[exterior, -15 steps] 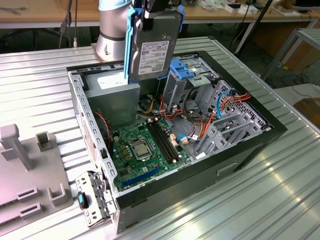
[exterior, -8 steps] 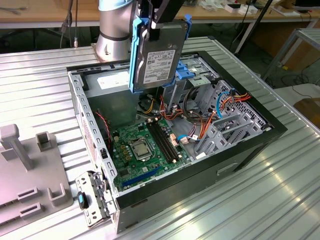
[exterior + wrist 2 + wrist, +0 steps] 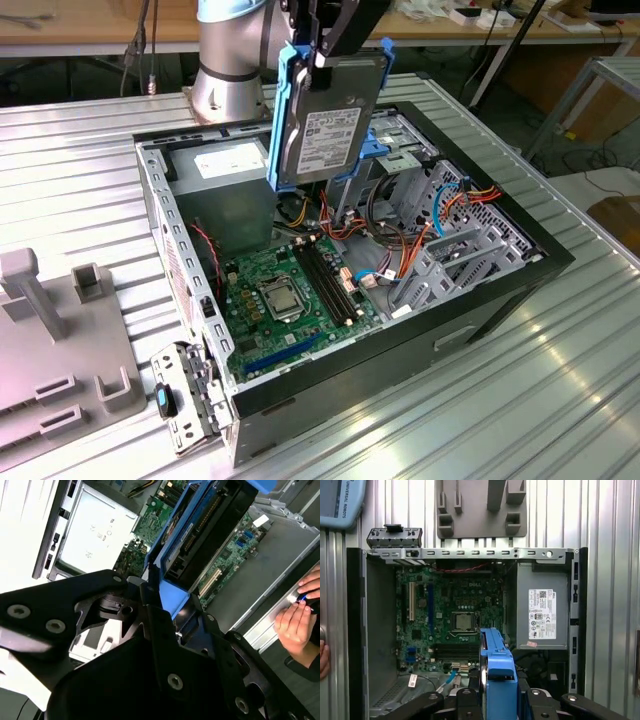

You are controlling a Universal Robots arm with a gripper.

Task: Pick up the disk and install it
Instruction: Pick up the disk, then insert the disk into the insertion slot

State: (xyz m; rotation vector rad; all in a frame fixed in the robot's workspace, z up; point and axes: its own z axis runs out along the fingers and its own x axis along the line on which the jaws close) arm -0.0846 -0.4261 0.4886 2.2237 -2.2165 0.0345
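We see the gripper [image 3: 318,55] clamped on the top edge of the disk [image 3: 330,125], which hangs straight below it with its long axis upright, while the open case [image 3: 470,335] lies further below, apparently not touching the disk.

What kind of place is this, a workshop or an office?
Most likely a robotics lab or test workshop: a robot arm is mounted on a ribbed metal table, its gripper holds the disk above an open computer case, and wooden benches stand behind.
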